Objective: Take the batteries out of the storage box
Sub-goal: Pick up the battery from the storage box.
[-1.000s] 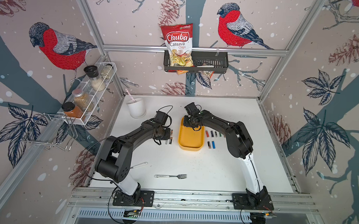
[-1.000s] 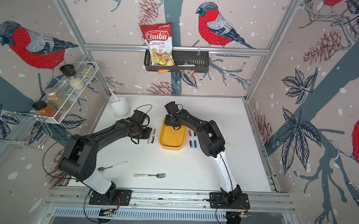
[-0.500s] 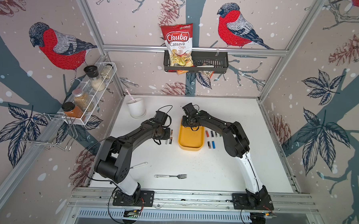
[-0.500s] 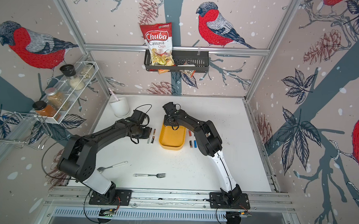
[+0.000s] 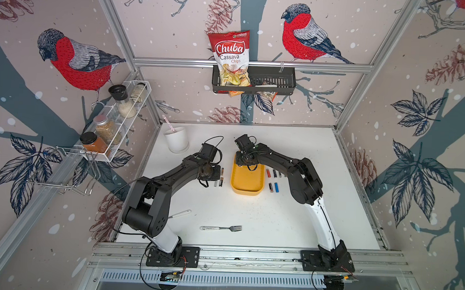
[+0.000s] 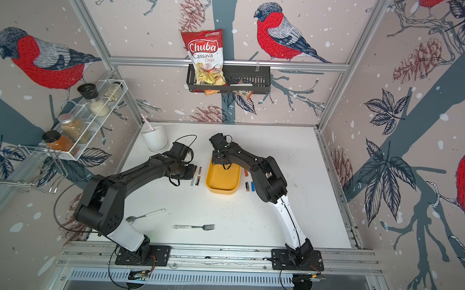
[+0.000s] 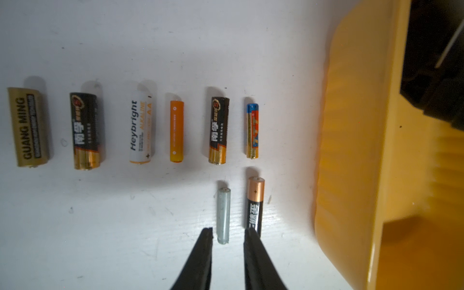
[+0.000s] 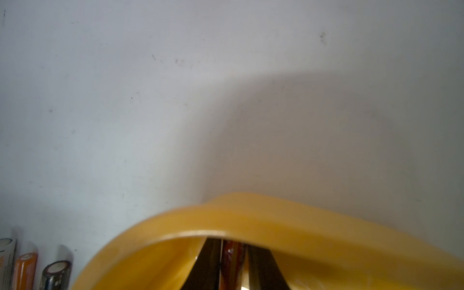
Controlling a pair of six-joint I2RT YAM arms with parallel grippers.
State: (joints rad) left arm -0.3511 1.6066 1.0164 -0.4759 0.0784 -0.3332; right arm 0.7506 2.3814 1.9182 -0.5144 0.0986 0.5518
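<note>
Right gripper (image 8: 233, 251) in far end of the oblong yellow plastic storage box (image 5: 246, 192), jaws pinched on a red-brown cylindrical battery (image 8: 231, 268). Step: gripping it. Next, I reckon: lift straight, clear the rim, park it with the loose batteries (image 5: 268, 173) on the box's right. Left gripper (image 7: 228, 233): jaws slightly apart, hovering near a slim grey battery (image 7: 223, 213). Scuffed white tabletop (image 5: 263, 219), bird-print walls (image 5: 311, 33).

The white table (image 5: 290, 221) carries a yellow box (image 5: 247, 191), batteries (image 5: 221, 181) in rows on both sides of it, a fork (image 5: 221, 227), a spoon (image 6: 144, 216) and a cup (image 5: 176, 144).
</note>
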